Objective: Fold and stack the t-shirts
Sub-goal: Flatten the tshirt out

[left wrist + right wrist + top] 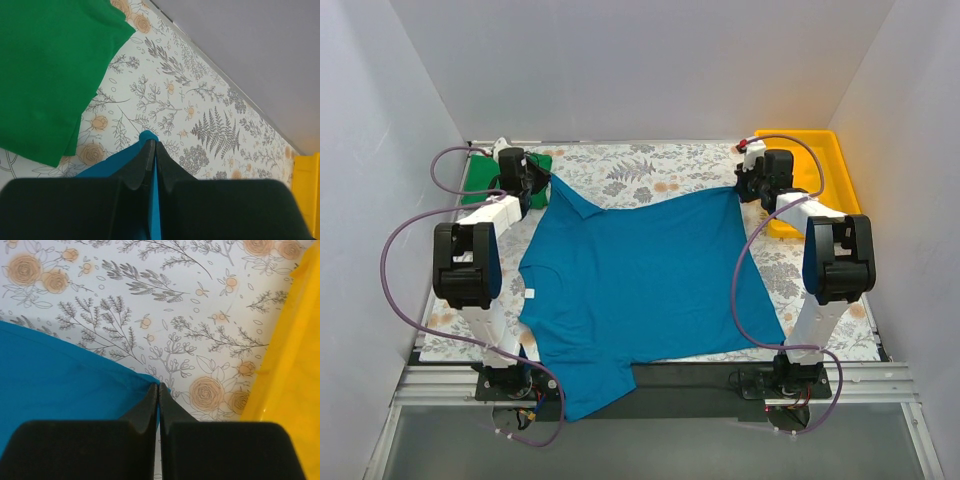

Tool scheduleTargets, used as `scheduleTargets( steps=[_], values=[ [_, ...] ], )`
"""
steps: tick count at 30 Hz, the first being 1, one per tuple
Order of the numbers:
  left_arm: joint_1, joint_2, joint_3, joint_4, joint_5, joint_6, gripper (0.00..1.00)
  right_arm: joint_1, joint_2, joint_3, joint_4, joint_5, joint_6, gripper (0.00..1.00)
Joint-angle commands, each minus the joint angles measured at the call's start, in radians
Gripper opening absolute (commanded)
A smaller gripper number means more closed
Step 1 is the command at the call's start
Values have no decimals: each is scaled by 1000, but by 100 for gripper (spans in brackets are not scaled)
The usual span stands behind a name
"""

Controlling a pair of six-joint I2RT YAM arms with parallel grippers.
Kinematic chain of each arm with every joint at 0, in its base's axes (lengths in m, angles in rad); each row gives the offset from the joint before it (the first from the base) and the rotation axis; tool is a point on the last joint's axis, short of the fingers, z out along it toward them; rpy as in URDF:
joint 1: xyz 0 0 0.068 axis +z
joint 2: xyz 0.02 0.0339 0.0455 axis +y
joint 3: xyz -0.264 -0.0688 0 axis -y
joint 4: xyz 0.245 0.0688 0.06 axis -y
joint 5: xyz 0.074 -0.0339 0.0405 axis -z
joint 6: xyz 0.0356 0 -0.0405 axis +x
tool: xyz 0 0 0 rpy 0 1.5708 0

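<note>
Both jaws shut, apparently pinching teal t-shirt [640, 285]

Right gripper [158, 390] fingers [145, 412] pinch teal t-shirt [60, 380] corner near yellow tray [287, 370].

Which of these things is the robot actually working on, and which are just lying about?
Part of the job: teal-blue t-shirt, spread out, far corners pinched by left gripper and right gripper.
Just lying about: green t-shirt, far left corner; yellow tray, far right; flowered table cover.

teal t-shirt [640, 280] and green t-shirt [45, 75] are matt cloth, yellow tray [823, 162] smooth plastic.
</note>
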Motion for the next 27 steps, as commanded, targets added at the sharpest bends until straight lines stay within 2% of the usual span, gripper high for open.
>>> scheduleTargets(
  steps=[1, 8, 27],
  values=[
    [7, 22, 65, -22, 2, 22, 0, -8, 2, 35, 39, 77, 5, 1],
    [7, 88, 141, -69, 62, 43, 0, -19, 1, 28, 39, 73, 1, 1],
    [7, 45, 90, -49, 144, 74, 0, -17, -21, 19, -4, -50, -41, 1]
  ],
)
